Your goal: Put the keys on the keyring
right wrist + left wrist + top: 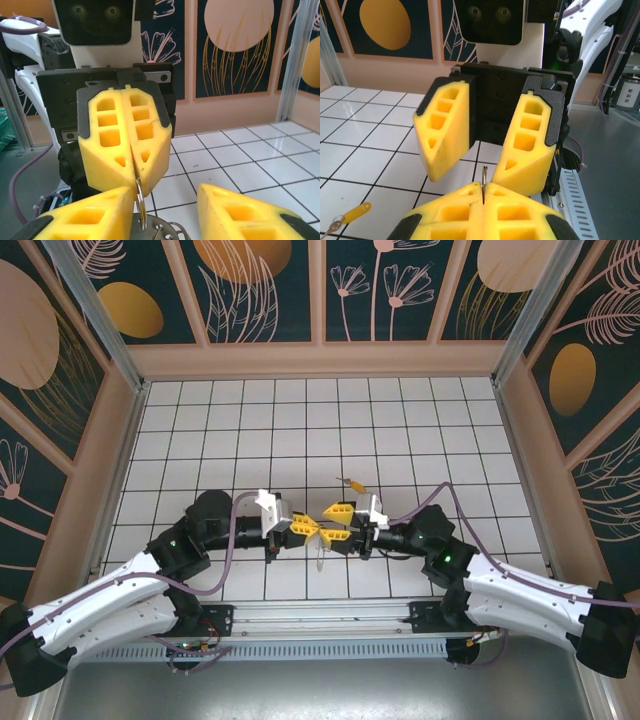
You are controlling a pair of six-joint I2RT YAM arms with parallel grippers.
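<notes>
My left gripper (320, 531) is shut on a thin metal ring (139, 200), the keyring's small ring, held edge-on between its fingertips (483, 192). A dark grey piece (150, 234) and more metal loops hang under the ring. My right gripper (336, 523) faces the left one tip to tip and is open, with one finger (85, 220) close beside the ring and the other finger (250, 215) well apart from it. A key with an orange-yellow tag (352, 482) lies on the tiles just beyond the grippers. In the left wrist view this orange-yellow tag (356, 212) lies joined to a small silvery key (332, 227).
The white tiled table (300, 420) stretches out behind the grippers, ringed by low peach walls (320, 360). A metal rail (320, 625) runs along the near edge between the arm bases. A small pale item (320, 560) shows just below the grippers.
</notes>
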